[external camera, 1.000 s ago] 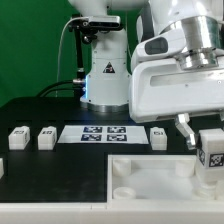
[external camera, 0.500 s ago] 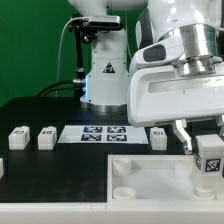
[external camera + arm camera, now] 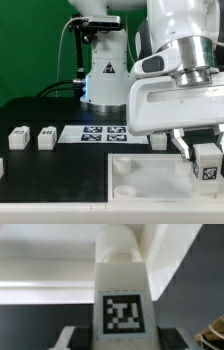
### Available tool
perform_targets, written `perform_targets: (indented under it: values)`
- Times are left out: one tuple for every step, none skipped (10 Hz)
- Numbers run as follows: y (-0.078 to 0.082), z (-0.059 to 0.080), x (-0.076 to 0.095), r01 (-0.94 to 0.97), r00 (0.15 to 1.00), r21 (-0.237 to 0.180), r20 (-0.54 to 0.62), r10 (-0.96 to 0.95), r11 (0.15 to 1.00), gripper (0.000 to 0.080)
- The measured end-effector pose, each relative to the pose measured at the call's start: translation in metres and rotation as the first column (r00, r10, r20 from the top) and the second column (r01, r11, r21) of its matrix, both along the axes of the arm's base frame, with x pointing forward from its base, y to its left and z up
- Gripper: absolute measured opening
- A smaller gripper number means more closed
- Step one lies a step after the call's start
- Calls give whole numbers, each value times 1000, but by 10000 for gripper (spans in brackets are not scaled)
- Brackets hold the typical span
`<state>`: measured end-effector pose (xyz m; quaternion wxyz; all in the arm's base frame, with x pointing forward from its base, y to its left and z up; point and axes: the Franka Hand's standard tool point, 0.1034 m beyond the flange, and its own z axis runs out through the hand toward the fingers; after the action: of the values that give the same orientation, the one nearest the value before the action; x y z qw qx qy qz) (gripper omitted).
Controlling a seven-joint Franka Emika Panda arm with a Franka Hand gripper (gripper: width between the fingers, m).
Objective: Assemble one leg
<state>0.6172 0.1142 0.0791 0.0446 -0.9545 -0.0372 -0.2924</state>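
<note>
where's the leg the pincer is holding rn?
Far on the exterior view's right: the leg is clamped upright in the pincer, over the right end of the large white panel, right of the marker board.

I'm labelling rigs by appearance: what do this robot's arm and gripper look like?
The arm is glossy white with rounded shells and a grey ring at the wrist. The gripper has a boxy white body and short grey fingers. A warning triangle is visible on the arm's base.

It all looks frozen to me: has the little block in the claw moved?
Yes. The leg, held in the gripper, has sunk toward the white panel and drifted slightly to the exterior view's left.
</note>
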Motion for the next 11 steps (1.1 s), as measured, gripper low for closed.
perform_targets:
  values:
    - [0,0,-1,3,1000,1,6,-3,1000,292]
    - [0,0,-1,9,1000,3,4,-9,1000,292]
    - [0,0,-2,10,1000,3,3,-10,1000,292]
    - [0,0,-2,10,1000,3,3,-10,1000,292]
    - [-1,0,-2,10,1000,3,1,-10,1000,318]
    - [-1,0,-2,10,1000,3,1,-10,1000,465]
    - [-1,0,-2,10,1000,3,1,-10,1000,589]
    - [-1,0,-2,10,1000,3,1,-10,1000,636]
    - [-1,-1,-2,10,1000,3,1,-10,1000,636]
    - [-1,-1,-2,10,1000,3,1,-10,1000,646]
    - [-1,-1,-2,10,1000,3,1,-10,1000,649]
